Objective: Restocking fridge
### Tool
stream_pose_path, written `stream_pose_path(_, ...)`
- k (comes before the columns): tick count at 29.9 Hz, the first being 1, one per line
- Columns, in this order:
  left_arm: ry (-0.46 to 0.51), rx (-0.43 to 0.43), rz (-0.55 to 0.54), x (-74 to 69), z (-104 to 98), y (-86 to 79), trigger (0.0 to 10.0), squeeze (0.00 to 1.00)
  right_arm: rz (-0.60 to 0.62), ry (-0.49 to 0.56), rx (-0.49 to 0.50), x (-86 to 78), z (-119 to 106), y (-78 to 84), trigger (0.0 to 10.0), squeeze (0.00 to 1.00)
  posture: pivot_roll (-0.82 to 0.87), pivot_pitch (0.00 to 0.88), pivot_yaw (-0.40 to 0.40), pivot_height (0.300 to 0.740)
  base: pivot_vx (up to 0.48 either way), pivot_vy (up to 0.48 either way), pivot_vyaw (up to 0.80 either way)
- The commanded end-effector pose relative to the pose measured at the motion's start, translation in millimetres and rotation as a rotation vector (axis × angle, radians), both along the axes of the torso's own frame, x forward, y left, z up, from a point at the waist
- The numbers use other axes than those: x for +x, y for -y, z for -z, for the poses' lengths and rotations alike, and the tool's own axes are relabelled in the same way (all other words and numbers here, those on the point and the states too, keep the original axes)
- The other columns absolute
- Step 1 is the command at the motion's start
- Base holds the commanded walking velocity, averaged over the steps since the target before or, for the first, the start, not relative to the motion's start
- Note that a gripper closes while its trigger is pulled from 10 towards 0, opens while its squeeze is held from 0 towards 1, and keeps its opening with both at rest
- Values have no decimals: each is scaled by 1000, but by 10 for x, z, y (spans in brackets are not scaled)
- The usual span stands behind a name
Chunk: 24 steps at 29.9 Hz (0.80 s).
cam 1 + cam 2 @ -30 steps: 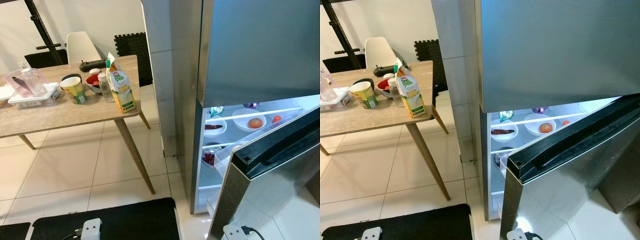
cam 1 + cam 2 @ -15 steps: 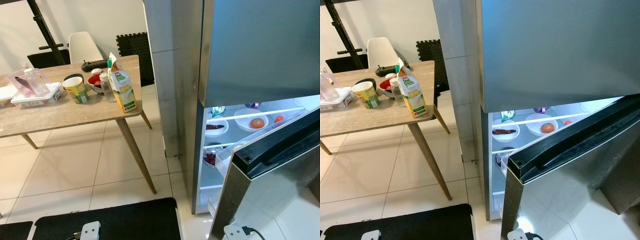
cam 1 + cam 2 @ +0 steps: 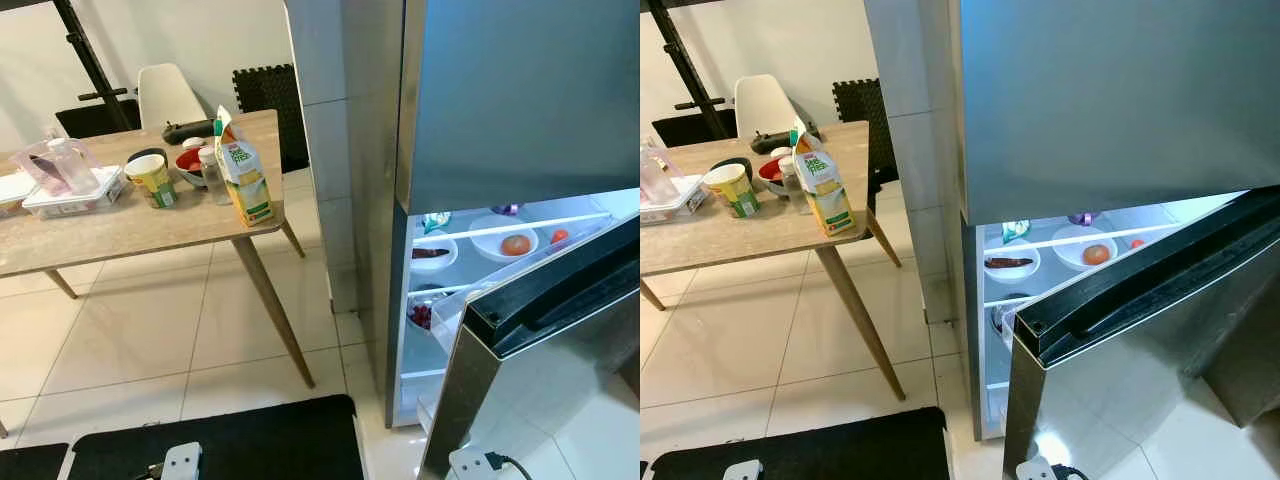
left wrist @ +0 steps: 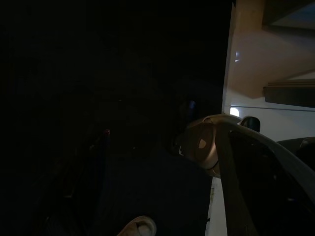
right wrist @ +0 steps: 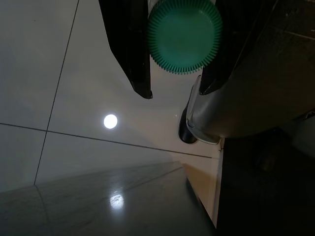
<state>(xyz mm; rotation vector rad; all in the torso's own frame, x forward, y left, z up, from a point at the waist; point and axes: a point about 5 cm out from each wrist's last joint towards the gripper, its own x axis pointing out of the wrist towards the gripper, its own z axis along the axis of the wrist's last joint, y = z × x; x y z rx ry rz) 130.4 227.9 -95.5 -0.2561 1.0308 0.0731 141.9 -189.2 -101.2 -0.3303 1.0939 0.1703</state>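
Gripping a green-capped bottle [image 5: 184, 37], right gripper [image 5: 174, 91] jaws clamp it; left's unreadable

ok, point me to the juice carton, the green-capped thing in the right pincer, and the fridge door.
juice carton [image 3: 243, 180], left eye view, on its front face.
green cap [image 5: 184, 37], right wrist view, on the middle of the ribbed cap between the fingers.
fridge door [image 3: 1120, 400], right eye view, on its steel outer face.

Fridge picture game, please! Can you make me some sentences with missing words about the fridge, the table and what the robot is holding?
The fridge's lower door is ____.
The juice carton stands on the wooden ____.
The right gripper holds something with a ____ ridged cap.
The chair behind the table is ____.

Missing words: open; table; green; white
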Motion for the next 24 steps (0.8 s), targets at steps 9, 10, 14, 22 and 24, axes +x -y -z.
stream_pose_path(9,-15,25,9,-30,-12,-95,10000,0,-4,-22,19,-50,28,-78,10000,0,9,9,111,740,0,0,0)
stream_pose_path(10,-15,25,9,-30,-12,-95,10000,0,-4,-22,19,-50,28,-78,10000,0,9,9,111,740,0,0,0)
stream_pose_path(14,-12,30,11,-18,-22,-117,10000,0,-1,-22,23,-54,31,-94,10000,0,9,8,114,740,0,0,0)
stream_pose_path(22,-12,23,12,-15,-19,-101,10000,0,1,-24,20,-59,32,-89,10000,0,9,8,114,740,0,0,0)
stream_pose_path(24,-12,23,12,-16,-18,-100,10000,0,1,-24,20,-59,32,-89,10000,0,9,8,114,740,0,0,0)
